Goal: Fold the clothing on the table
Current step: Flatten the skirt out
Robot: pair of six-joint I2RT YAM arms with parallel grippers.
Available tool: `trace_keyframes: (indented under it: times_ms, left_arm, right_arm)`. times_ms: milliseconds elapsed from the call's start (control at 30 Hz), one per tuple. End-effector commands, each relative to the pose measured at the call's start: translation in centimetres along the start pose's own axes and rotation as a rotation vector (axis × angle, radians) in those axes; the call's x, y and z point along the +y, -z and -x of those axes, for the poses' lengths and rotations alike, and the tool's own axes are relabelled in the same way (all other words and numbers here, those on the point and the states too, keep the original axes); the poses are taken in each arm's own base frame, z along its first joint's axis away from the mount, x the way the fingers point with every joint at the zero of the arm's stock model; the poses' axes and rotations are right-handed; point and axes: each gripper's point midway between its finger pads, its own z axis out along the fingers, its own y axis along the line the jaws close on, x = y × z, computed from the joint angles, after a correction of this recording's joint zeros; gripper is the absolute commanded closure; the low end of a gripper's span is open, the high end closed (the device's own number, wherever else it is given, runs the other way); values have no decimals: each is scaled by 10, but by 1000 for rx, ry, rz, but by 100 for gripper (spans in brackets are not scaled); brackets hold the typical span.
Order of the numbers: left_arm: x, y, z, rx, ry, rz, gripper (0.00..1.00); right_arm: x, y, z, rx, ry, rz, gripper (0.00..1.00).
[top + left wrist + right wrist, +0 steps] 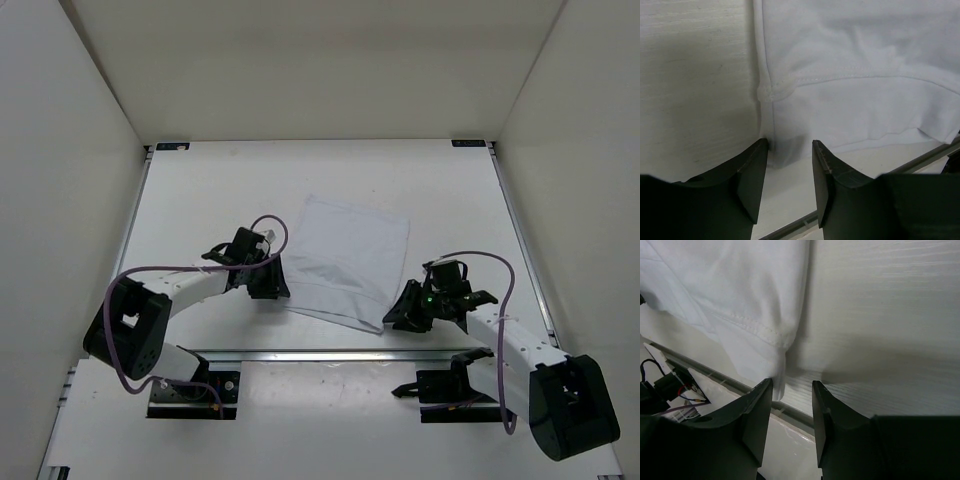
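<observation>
I am at the grasping step: my left claw (790, 144) and right claw (792, 384), jaws apart, sit at the clothing (350, 260) near corners; next, both must pinch cloth.

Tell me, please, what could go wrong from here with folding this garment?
1. Only the corner tip of the garment sits between the jaws of the right claw, so closing may miss it.
2. The left claw straddles what look like stacked layers and might pinch only one.
3. Both corners lie near the metal rail, which a claw might scrape.
</observation>
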Motion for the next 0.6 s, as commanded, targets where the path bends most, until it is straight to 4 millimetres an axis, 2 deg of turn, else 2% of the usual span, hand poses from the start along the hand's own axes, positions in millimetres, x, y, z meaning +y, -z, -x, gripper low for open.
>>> trace_keyframes:
  times_ms: [0,167,200,233,267,300,333,367,400,467,500,533,567]
  left_arm:
    - [-3,4,9,-25,-33,25,48]
    - [0,-2,8,-11,-44,59,48]
    - [2,-5,5,2,-54,78,51]
    - [2,-9,1,26,-70,88,62]
    - [2,-11,0,32,-69,91,76]
    - [3,-14,-3,44,-66,95,85]
    - [2,-16,-4,49,-63,82,100]
    - [1,-18,-6,58,-52,73,100]
    - [-1,-20,-1,50,-58,68,100]
    - [1,-16,13,34,-58,85,100]
    - [-7,-10,35,-21,-64,68,100]
    - [-11,-1,46,-50,-58,61,100]
    - [-12,9,66,-106,-41,59,100]
  right_arm:
    - [19,-5,2,-7,4,80,65]
    - [17,-14,-4,20,-16,74,60]
    - [19,-15,-6,29,-17,82,59]
    - [18,-16,-7,27,-23,74,60]
    - [17,-18,-11,41,-23,70,64]
    - [16,-19,-11,42,-33,73,68]
    - [17,-21,-13,52,-24,82,80]
    - [15,-21,-12,55,-35,81,93]
    - [14,-22,-9,50,-26,76,99]
    - [17,-16,9,38,-12,73,100]
    - [26,-10,30,1,35,90,100]
    - [39,-3,49,-15,62,99,100]
    - [41,1,59,-15,93,112,100]
